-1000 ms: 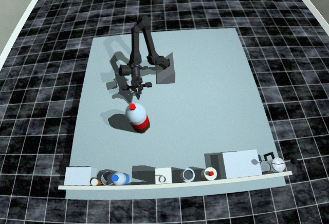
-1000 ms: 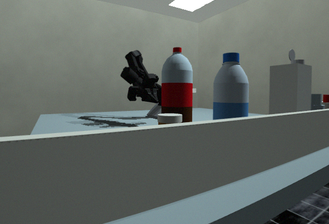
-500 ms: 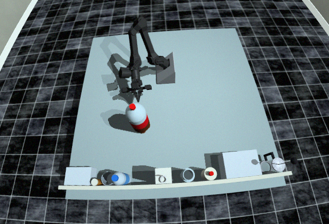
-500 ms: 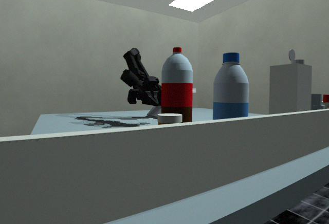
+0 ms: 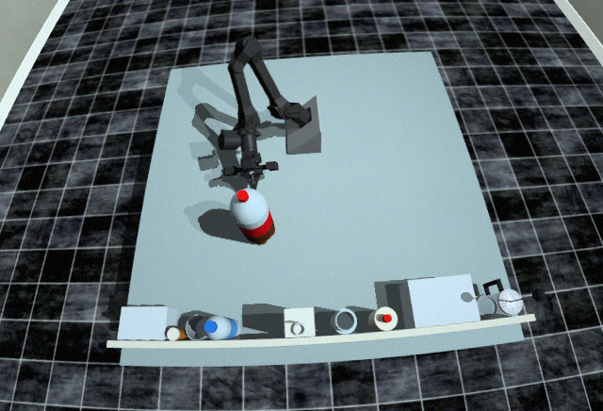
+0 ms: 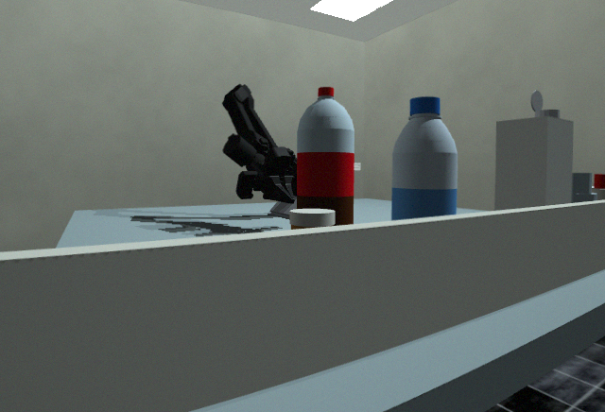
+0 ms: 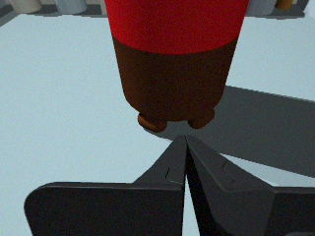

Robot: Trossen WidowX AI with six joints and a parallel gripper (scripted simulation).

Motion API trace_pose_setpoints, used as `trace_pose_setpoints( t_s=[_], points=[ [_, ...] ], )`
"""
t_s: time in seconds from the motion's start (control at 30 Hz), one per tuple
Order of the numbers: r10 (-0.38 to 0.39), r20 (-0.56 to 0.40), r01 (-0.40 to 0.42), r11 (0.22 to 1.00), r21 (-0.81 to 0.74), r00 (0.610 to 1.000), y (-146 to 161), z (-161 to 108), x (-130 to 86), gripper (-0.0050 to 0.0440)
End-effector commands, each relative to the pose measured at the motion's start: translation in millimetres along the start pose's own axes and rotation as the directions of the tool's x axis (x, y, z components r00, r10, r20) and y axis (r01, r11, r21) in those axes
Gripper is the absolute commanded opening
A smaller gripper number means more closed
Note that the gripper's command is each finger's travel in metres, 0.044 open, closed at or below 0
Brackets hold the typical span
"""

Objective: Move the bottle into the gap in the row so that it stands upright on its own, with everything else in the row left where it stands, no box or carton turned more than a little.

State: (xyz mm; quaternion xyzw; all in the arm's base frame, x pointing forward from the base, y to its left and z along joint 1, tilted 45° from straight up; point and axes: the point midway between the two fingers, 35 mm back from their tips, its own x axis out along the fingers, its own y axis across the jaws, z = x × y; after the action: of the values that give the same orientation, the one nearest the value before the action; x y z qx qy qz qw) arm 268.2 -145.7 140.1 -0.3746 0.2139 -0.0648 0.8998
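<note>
The bottle [image 5: 252, 216] has a red cap, a red label and a brown base. It stands upright on the pale table, well short of the row. It also shows in the exterior view [image 6: 325, 153] and fills the top of the wrist view [image 7: 172, 59]. My gripper [image 5: 253, 181] is shut and empty, low over the table just behind the bottle's base. Its fingertips [image 7: 185, 140] come to a point just short of the bottle's feet. The gap in the row [image 5: 260, 320] lies between the blue-capped bottle [image 5: 219, 327] and a small white box [image 5: 298, 321].
The row along the front rail [image 5: 321, 337] holds a white box [image 5: 145, 321], a small jar [image 5: 173, 333], a ring-shaped cup [image 5: 343, 320], a red-capped container [image 5: 384, 319], a large white box [image 5: 440, 299] and a clock-like object [image 5: 506, 301]. A grey block [image 5: 304, 128] stands by the arm's base.
</note>
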Motion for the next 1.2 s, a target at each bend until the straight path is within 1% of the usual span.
trace_pose_setpoints(
  t_s=[0.0,0.73,0.9,1.1,1.17],
  points=[
    [-0.006,0.009,0.007,1.000,-0.008,1.000,-2.8,-0.9,5.6,-0.0050],
    [-0.007,0.009,0.007,1.000,-0.009,1.000,0.9,-19.6,32.3,-0.0050],
    [-0.002,0.003,0.002,1.000,0.000,1.000,11.0,-18.8,38.3,-0.0050],
    [-0.018,0.015,0.018,1.000,-0.010,1.000,0.7,-13.8,40.3,-0.0050],
    [-0.013,0.010,0.013,1.000,-0.009,1.000,2.4,-14.7,42.0,-0.0050]
  ],
)
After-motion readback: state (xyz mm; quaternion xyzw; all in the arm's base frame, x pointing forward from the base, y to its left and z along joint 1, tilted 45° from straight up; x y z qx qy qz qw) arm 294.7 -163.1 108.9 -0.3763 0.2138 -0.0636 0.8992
